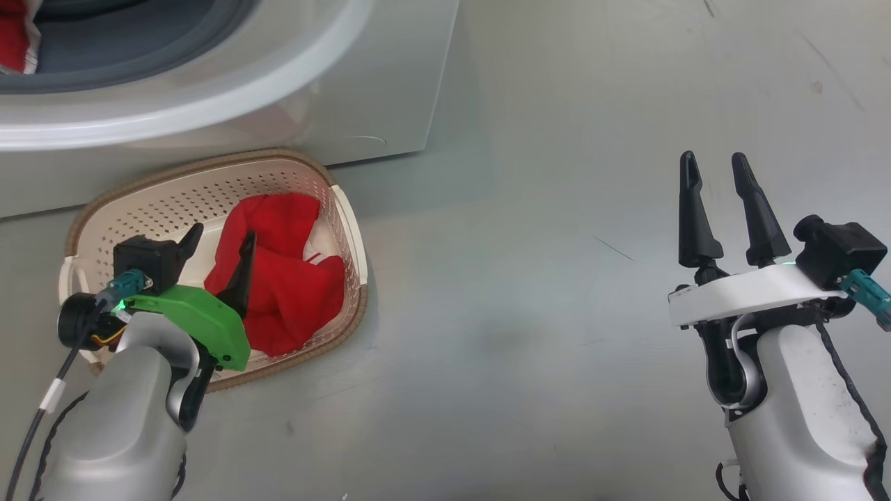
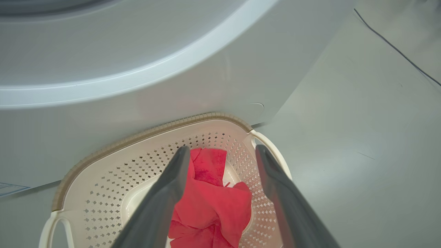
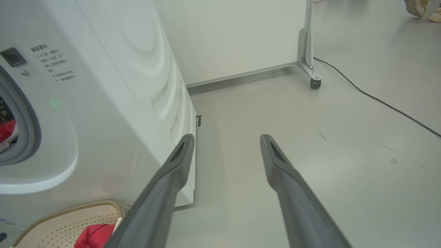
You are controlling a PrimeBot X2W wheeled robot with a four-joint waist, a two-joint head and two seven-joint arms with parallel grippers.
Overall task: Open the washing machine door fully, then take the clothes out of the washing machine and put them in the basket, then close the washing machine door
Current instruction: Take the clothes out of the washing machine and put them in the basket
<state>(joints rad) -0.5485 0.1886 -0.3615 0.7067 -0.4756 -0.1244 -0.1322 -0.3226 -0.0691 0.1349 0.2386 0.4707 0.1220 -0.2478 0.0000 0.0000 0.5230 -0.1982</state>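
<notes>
The white washing machine (image 1: 362,104) fills the upper left, its grey gasket (image 1: 139,49) uncovered; its door is out of view. A red garment (image 1: 12,35) lies inside the opening, seen too as red cloth (image 3: 7,132). On the floor against the machine's front stands the cream basket (image 1: 139,209), which holds a crumpled red garment (image 1: 285,292). My left gripper (image 1: 223,232) hovers open above the basket, its fingers straddling the red garment (image 2: 213,203) without touching it. My right gripper (image 1: 713,156) is open over bare floor, far right of the basket.
Grey floor spreads to the right of the machine. A white partition on a caster (image 3: 311,82) stands behind, with a black cable (image 3: 379,100) trailing across the floor. A person's feet (image 3: 420,8) show at the far corner.
</notes>
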